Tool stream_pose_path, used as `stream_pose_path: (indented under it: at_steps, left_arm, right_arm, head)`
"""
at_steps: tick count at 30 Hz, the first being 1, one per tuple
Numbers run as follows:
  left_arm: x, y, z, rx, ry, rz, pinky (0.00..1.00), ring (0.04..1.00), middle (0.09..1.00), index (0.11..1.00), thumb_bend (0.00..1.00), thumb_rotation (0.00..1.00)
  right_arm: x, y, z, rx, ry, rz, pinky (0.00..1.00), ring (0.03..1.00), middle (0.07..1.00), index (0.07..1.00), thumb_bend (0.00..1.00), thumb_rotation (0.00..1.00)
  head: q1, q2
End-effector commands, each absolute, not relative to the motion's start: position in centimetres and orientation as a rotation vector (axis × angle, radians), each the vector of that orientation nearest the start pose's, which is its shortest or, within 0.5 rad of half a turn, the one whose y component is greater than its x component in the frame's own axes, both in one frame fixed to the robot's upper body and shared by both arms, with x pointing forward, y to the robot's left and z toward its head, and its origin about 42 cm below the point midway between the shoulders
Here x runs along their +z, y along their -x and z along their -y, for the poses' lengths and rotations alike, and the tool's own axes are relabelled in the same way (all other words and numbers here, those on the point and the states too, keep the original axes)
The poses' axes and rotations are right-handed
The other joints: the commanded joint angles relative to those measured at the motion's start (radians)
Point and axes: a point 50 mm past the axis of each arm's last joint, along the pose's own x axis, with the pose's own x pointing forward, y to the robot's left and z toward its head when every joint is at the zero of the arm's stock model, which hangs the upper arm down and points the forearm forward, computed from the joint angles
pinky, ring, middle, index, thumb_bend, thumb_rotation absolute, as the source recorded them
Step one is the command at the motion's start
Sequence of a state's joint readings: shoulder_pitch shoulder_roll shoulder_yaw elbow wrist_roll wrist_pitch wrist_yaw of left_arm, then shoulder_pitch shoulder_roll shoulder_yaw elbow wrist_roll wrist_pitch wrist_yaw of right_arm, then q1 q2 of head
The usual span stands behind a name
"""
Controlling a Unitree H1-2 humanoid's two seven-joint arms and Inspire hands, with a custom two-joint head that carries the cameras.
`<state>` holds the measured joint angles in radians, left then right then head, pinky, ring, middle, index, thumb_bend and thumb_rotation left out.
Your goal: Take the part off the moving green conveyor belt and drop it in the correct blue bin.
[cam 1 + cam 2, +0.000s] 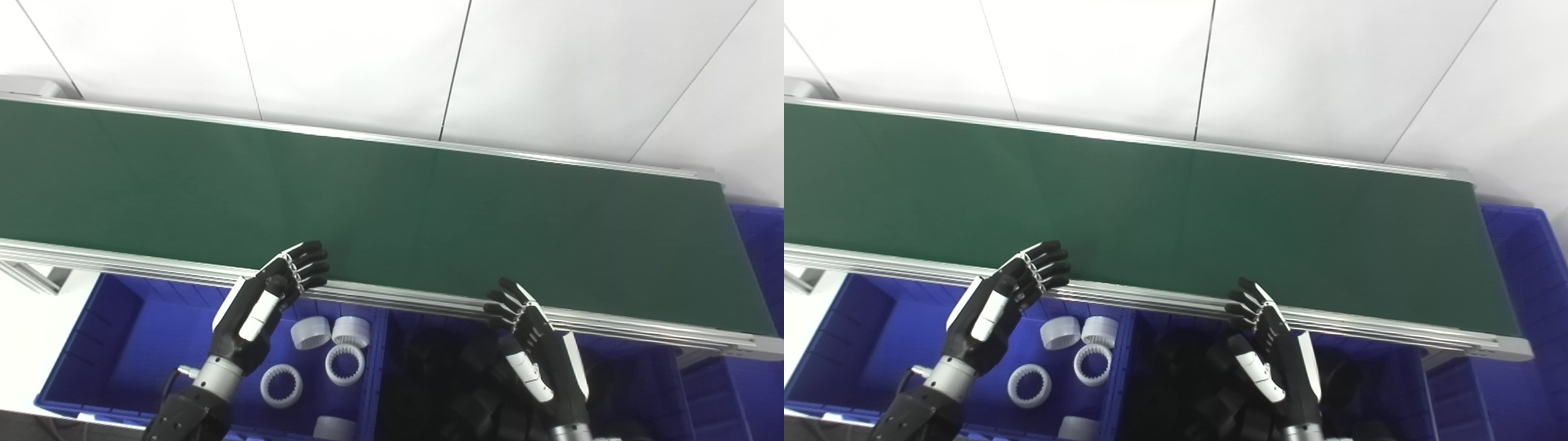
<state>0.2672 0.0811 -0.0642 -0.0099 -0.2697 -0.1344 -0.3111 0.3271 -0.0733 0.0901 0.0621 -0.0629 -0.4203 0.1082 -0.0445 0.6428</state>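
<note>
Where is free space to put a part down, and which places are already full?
The green belt shows bare along its whole length. The left blue bin is bare on its left side; white rings cluster at its right. The middle bin, under the right hand, is crowded with black parts.

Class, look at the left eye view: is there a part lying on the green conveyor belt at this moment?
No. The green conveyor belt shows only bare green surface from end to end, while the white ring parts lie in the blue bin below it.
</note>
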Motion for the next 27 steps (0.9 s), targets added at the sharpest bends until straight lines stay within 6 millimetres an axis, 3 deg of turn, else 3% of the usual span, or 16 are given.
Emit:
stream_pose_path:
  at_steps: [1,16,27]
  left_arm:
    - [6.2,-18.7,-22.2,-0.271,0.173,-0.004,0.78,0.801,0.811,0.798,0.72,0.74]
    - [6.7,-17.6,-22.0,-0.281,0.136,0.013,0.80,0.861,0.883,0.857,0.80,0.72]
    - [6.5,-17.4,-22.1,-0.271,0.154,0.012,0.77,0.854,0.874,0.852,0.72,0.72]
  right_arm:
    - [4.5,-16.1,21.8,0.163,0.122,0.106,0.69,0.766,0.807,0.876,0.67,0.77]
    - [4.1,-15.8,21.7,0.160,0.098,0.085,0.70,0.779,0.825,0.893,0.68,0.82]
    - [4.0,-15.8,21.9,0.150,0.089,0.082,0.70,0.781,0.825,0.897,0.69,0.85]
  head:
    - [-0.001,-0.003]
    - [0.000,-0.013]
    - [0.012,-0.012]
